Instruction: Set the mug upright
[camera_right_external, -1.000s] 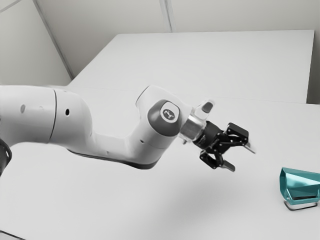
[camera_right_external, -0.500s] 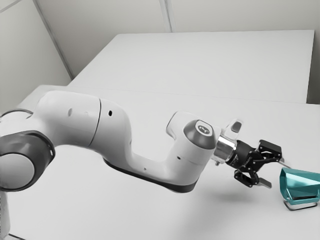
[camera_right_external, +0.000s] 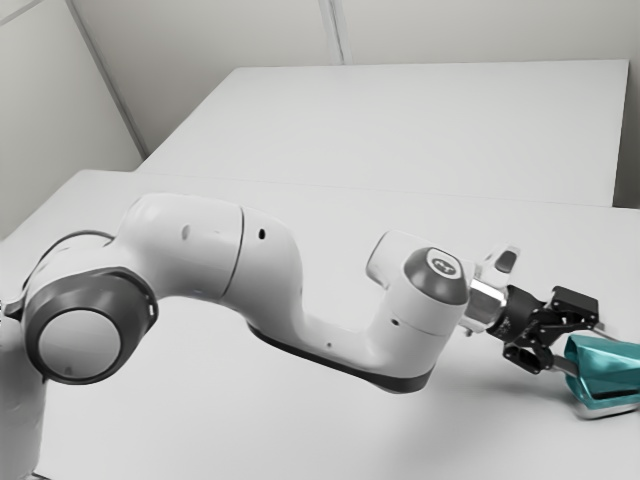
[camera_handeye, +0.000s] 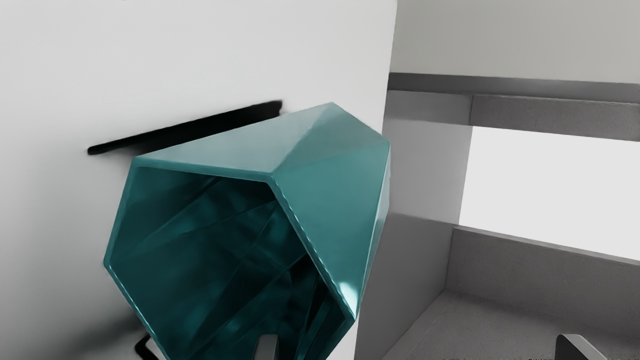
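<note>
The teal faceted mug (camera_right_external: 606, 372) lies on its side at the exterior view's right edge, its mouth toward my gripper (camera_right_external: 583, 348). In the wrist view the hollow mouth of the mug (camera_handeye: 330, 145) faces the camera, with one of my fingertips (camera_handeye: 267, 347) overlapping the opening. The other fingertip stands outside, well apart from the wall, so my gripper (camera_handeye: 420, 347) is open. Whether the first finger is inside the mouth or just in front of it, I cannot tell. A dark strip lies along the mug's far side on the table.
The white table (camera_right_external: 300, 420) spreads beneath the arm, and a second pale surface (camera_right_external: 420, 130) stands behind it. Beyond the table's edge in the wrist view is a grey recess (camera_handeye: 530, 280) with a bright opening.
My gripper has moved toward the exterior view's right and lower down, up to the mug. The mug has shifted slightly, and its mouth edge now sits a little farther right.
</note>
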